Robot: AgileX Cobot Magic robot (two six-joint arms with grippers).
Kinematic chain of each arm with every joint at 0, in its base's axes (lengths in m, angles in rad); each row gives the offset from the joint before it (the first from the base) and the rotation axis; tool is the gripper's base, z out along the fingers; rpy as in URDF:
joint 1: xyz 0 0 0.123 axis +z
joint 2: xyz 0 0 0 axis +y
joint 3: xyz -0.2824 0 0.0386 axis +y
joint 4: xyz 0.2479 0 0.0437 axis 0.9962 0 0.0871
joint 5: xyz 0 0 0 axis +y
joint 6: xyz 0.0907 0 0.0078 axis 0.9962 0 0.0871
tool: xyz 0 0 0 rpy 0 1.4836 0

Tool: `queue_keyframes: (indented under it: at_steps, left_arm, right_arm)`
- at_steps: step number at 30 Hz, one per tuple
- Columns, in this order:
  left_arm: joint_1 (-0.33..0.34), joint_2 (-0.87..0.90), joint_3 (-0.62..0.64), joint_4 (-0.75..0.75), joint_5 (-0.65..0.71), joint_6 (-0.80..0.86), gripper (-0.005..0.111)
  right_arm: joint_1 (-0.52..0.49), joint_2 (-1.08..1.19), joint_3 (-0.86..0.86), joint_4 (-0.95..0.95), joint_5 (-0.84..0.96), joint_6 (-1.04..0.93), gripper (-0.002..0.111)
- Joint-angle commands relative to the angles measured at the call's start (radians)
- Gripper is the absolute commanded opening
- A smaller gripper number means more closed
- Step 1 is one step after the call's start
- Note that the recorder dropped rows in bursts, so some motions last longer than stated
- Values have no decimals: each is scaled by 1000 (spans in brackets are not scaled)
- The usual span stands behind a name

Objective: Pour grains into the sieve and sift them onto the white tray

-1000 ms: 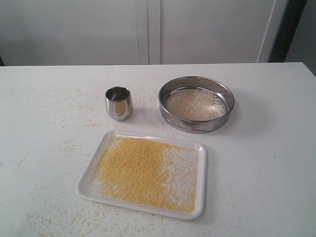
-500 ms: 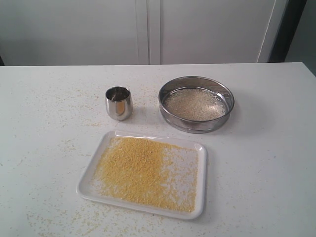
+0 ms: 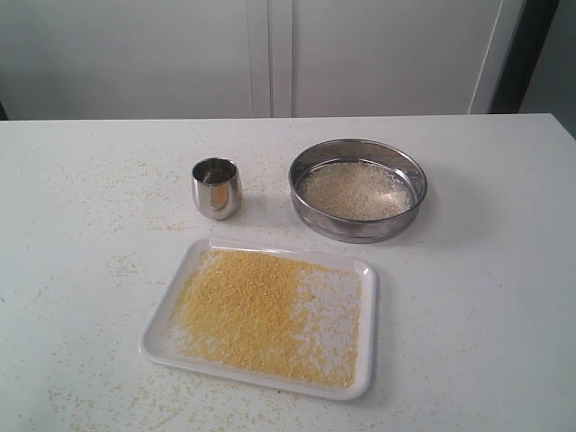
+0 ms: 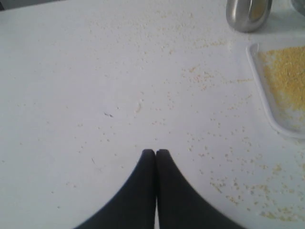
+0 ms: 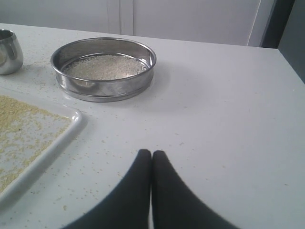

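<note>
left claw (image 4: 156,153), right claw (image 5: 151,153): pinched shut, empty | sieve (image 3: 356,230) on table (image 3: 486,288) beyond white tray (image 3: 372,333), pale grains (image 3: 357,189) inside | likely stiff, light, slick steel; I'd pinch its rim wall

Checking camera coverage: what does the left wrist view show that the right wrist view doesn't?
Left wrist only: the shut left hand. Right wrist only: the shut right hand and the pale grains in the sieve. Both: the cup, the sieve's edge, the tray with yellow grains on it, and the table speckled with strays.
</note>
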Motion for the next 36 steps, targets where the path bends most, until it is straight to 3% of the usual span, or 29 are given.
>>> queue_keyframes:
  at_steps: [1, 23, 36]
  left_arm:
    - [5, -4, 7, -17, -36, 4, 0]
    - [5, -4, 7, -17, -36, 4, 0]
    - [44, -4, 7, -17, -36, 4, 0]
  right_arm:
    - [3, -7, 5, -2, -4, 4, 0]
    - [3, -7, 5, -2, -4, 4, 0]
    - [3, -7, 5, -2, -4, 4, 0]
